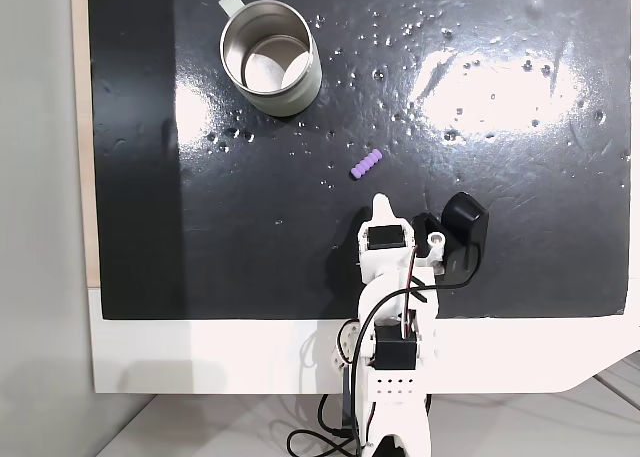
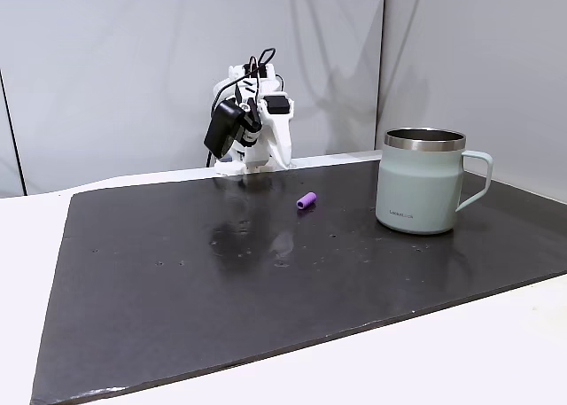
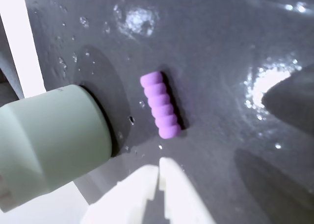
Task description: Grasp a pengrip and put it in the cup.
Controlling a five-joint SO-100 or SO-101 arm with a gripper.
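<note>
The pengrip (image 1: 366, 164) (image 2: 306, 200) (image 3: 160, 111), a small light-purple ribbed cylinder, lies on the black mat. The cup (image 1: 270, 57) (image 2: 423, 180) (image 3: 46, 140), pale green outside and shiny steel inside, stands upright toward the mat's far corner, well apart from the pengrip. My white gripper (image 1: 379, 202) (image 3: 160, 166) sits folded back near the arm's base, its tips just short of the pengrip in the wrist view. Its jaws are shut with nothing between them. In the side fixed view the gripper (image 2: 262, 161) hangs at the mat's back edge.
The black mat (image 1: 500, 227) (image 2: 266, 281) covers most of the white table and carries scattered water droplets. A black camera unit (image 1: 462, 220) hangs beside the arm. A pale wall stands behind the arm in the side fixed view.
</note>
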